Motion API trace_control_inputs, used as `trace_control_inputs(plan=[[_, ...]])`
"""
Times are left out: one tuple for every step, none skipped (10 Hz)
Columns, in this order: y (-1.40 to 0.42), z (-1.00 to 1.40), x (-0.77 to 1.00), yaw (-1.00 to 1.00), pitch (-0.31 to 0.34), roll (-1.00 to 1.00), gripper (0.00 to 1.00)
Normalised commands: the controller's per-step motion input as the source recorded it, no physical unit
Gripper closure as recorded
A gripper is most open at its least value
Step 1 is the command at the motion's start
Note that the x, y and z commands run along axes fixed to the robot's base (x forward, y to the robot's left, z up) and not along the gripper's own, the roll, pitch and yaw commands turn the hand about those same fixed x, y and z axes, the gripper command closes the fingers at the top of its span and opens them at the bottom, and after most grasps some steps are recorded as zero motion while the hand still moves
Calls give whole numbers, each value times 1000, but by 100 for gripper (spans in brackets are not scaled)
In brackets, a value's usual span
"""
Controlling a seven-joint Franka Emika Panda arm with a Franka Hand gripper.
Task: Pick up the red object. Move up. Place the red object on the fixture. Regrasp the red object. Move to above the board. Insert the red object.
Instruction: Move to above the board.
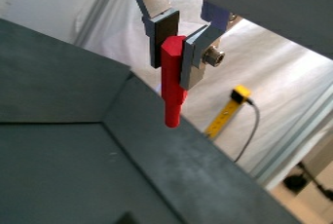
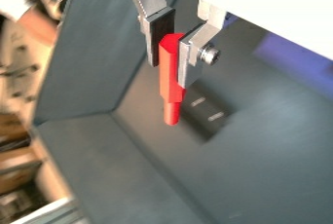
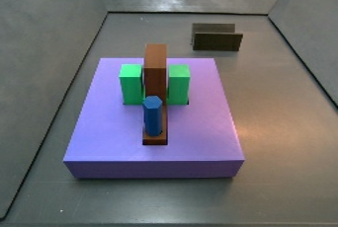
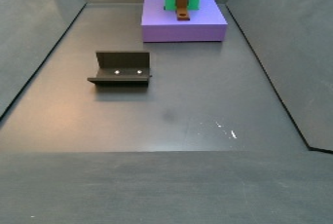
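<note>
Your wrist views look down close past the gripper [image 1: 180,45] and its red object [image 1: 173,82]. Your side views look down from opposite ends, sharing board [image 3: 199,142] and fixture [image 4: 121,69].

In both side views the two-finger gripper [image 1: 181,45] and the thin bright-red peg [image 1: 172,82] it clamps lie out of frame. In both wrist views the silver fingers' [image 2: 201,43] upper parts are cut off at the top edge. The blue hexagonal peg [image 4: 184,10] is clear to see in the first side view.
</note>
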Motion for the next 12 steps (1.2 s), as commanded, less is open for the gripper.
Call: trace_control_inputs(plan=[[-1400,271,-1069,-108,57,-1000,100],[-1400,280,-1058,-105,68,-1000,100],[-878,179,-676,-100,70,-1000,100],[-562,104,-458,-94,73,-1000,100],[-224,36,-212,-90,82,-1000,100],[-132,44,-152,-84,75,-1000,100],[-41,11,-117,-76,69,-1000,100],[1,5,-87,-70,64,-1000,100],[17,6,-70,-59,56,-1000,100],[25,-1,-57,-60,48,-1000,100],[27,0,-51,-35,20,-743,100],[22,-1,-46,-24,1,-530,100]])
